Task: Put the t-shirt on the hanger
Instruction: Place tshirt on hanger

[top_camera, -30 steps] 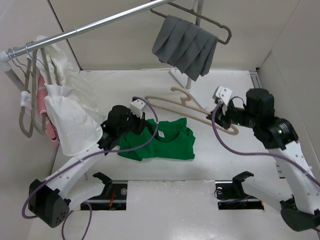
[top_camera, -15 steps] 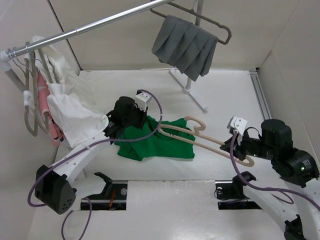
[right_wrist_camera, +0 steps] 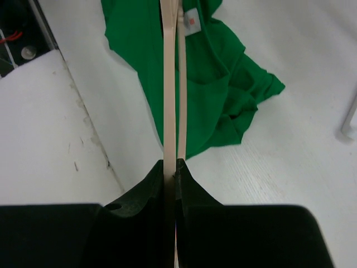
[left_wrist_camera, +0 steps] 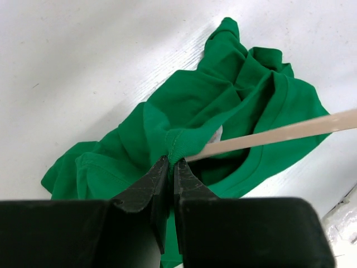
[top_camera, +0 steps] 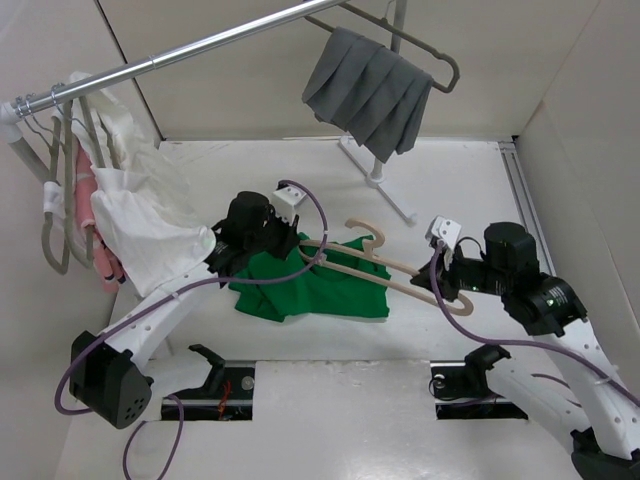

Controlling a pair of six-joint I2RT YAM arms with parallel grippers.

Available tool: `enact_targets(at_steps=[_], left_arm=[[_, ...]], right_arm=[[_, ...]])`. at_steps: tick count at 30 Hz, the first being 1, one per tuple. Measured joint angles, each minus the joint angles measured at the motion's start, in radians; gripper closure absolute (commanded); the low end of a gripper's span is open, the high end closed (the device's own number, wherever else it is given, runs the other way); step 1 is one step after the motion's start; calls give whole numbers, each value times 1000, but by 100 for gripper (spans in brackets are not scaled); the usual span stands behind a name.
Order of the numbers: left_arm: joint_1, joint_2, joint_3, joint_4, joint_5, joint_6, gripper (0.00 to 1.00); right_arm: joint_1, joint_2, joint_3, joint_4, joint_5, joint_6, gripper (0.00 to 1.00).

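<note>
- Progress: hanger (right_wrist_camera: 169,84) arm only reaches the neck opening; t-shirt (top_camera: 330,292) lies undraped on the table (top_camera: 450,180), near its middle.
- Left end effector (left_wrist_camera: 171,161) clenched on the collar; right end effector (right_wrist_camera: 170,164) clenched on the hanger.

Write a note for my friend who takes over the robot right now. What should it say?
Left gripper: shut, pinching the collar edge of the t-shirt, which lies crumpled on the table.
Right gripper: shut on one end of the hanger, holding it out over the t-shirt.
Done: the hanger's far end reaches just under the pinched collar.
Left to do: work both hanger shoulders inside the t-shirt, then release.
</note>
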Motion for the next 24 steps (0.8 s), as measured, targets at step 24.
enact_targets(at_steps=[24], left_arm=[[-47, -34, 179, -143, 343, 76, 85]], right_arm=[[120, 55, -319, 645, 0, 87, 100]])
